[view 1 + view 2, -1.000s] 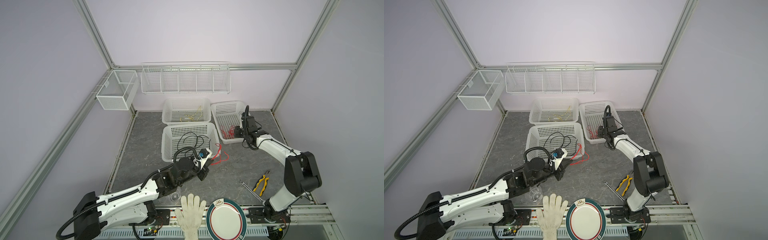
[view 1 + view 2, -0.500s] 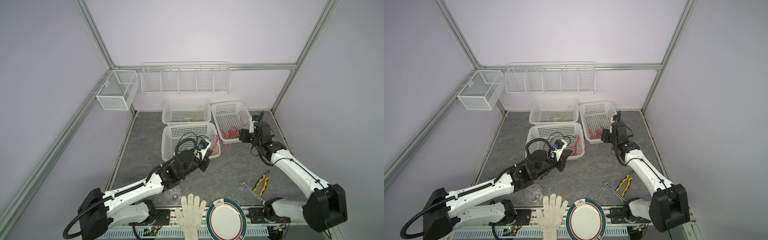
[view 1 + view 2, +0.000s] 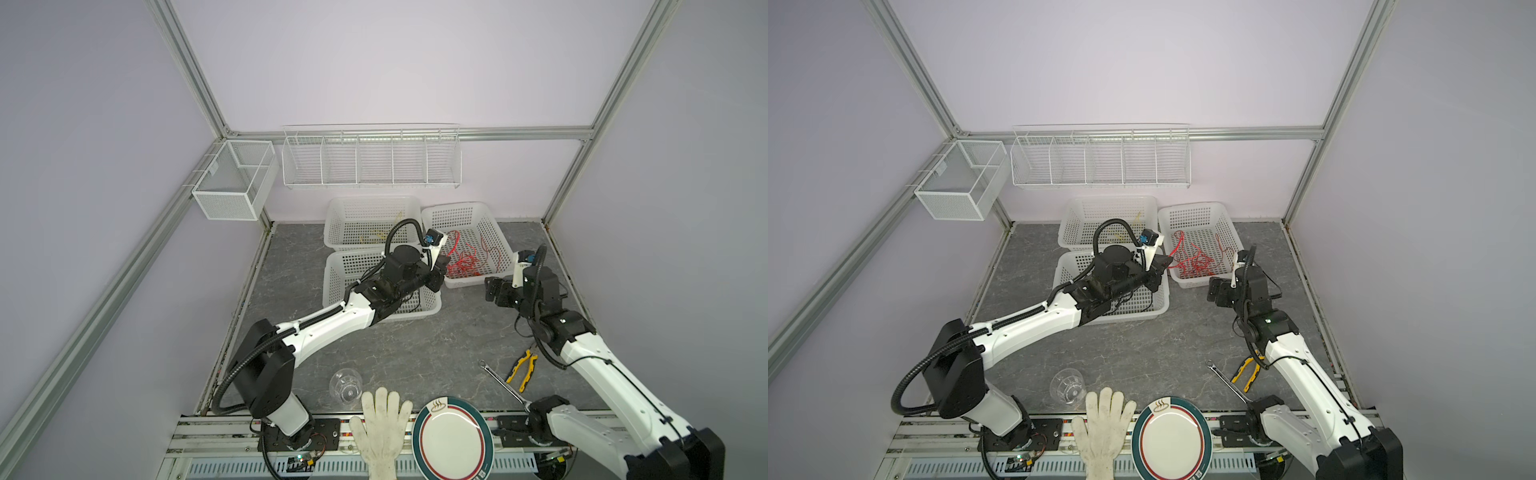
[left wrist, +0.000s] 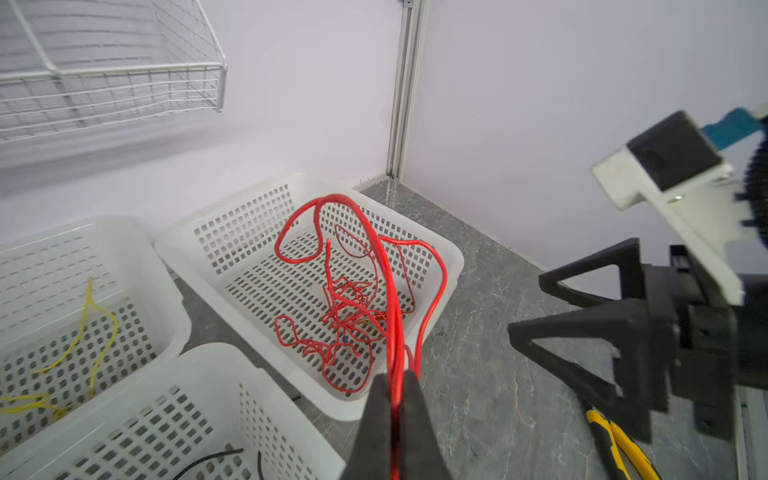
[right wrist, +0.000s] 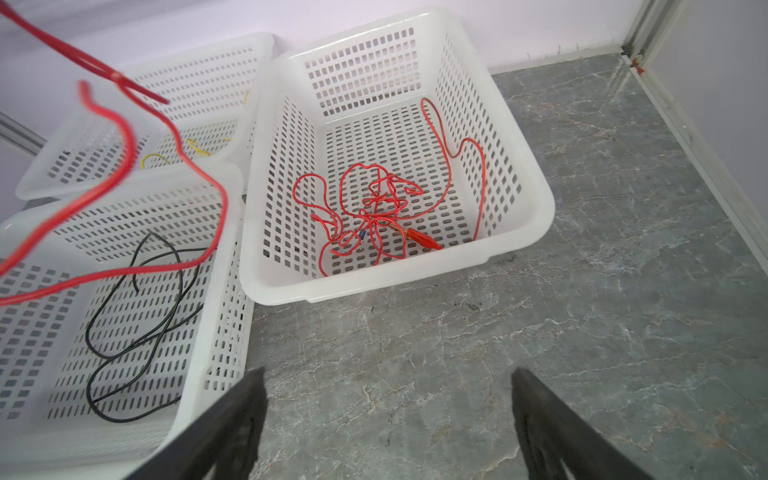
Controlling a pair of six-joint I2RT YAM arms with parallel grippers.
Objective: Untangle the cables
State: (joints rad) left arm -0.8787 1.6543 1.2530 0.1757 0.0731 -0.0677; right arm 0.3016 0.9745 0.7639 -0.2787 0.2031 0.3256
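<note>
Swung rightward since a second ago, the left end effector [image 4: 392, 399] is clamped on the thin red cable [image 4: 394, 345]. A thin yellow cable [image 4: 88, 291] lies in the white perforated plastic back basket [image 4: 124, 232] at the grey marbled tabletop's [image 5: 582, 332] back edge. A thin black cable [image 5: 181, 282] lies in the front basket [image 5: 208, 332]. The red tangle fills the right basket [image 5: 399, 291]. The right end effector [image 5: 387, 372] has withdrawn from it, jaws wide apart, empty.

Cables [image 3: 463, 266] lie in three baskets [image 3: 457, 206] at the back; pliers [image 3: 521, 370] lie front right.
</note>
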